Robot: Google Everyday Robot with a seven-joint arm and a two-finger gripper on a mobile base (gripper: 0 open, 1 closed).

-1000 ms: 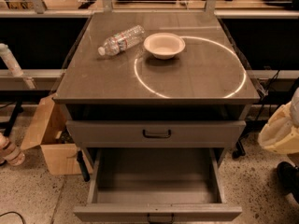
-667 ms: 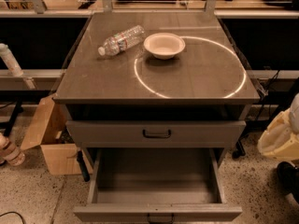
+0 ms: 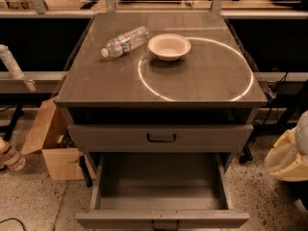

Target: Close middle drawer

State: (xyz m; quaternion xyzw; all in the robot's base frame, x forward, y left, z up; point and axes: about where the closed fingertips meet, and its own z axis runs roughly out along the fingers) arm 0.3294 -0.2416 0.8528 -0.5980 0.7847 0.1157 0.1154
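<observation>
Middle drawer [image 3: 120,220]: fully extended toward the camera at the bottom of the view. The tray is bare and its low front panel sits at the frame's lower edge.
Drawer handle [image 3: 165,224]: small and dark, centred on the front panel, partly cut off by the frame edge.
Top drawer [image 3: 207,138]: directly above the open tray, with its front panel close to flush with the desk [image 3: 207,71] frame.
End effector [image 3: 288,154]: cream-coloured, at the right edge of the view, low beside the desk. It is well apart from the middle drawer's front and touches nothing visible. Whether it is released or clenched cannot be told.
Task status: judged not started, with no contact yet on the front panel.
Desk top load: a plastic bottle [image 3: 126,41] lies on its side just beside an upright white bowl [image 3: 169,46].
Hazard, off-centre push: pressing near one corner of the front panel is likely to skew the tray on its runners and jam it.
Hazard, wrong panel: an approach set too high lands on the top drawer instead.
Hazard, hard closure: a slammed stop may shake the desk and set the bottle rolling.
Hazard, side approach: the end effector may catch the tray's right wall on the way in.
</observation>
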